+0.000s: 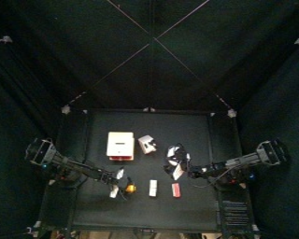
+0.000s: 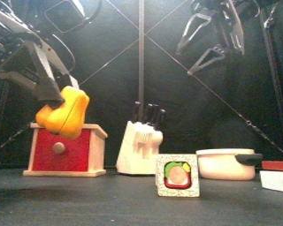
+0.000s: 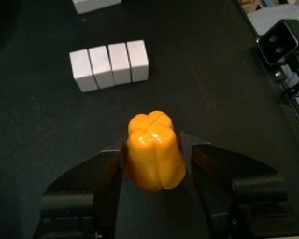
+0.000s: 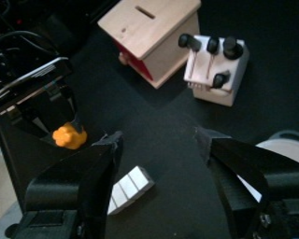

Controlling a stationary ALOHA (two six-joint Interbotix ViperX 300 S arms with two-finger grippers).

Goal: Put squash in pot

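Squash [image 3: 155, 151]: glossy orange-yellow, lobed.

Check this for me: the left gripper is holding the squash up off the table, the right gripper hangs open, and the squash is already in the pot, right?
Not quite. The squash is not in the pot: the front view shows it held in the air by the left gripper, above the table and well to one side of the pot. The right gripper does hang open.

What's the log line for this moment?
left tool: shut on squash, lifted | right tool: open, empty | pot: on table, empty
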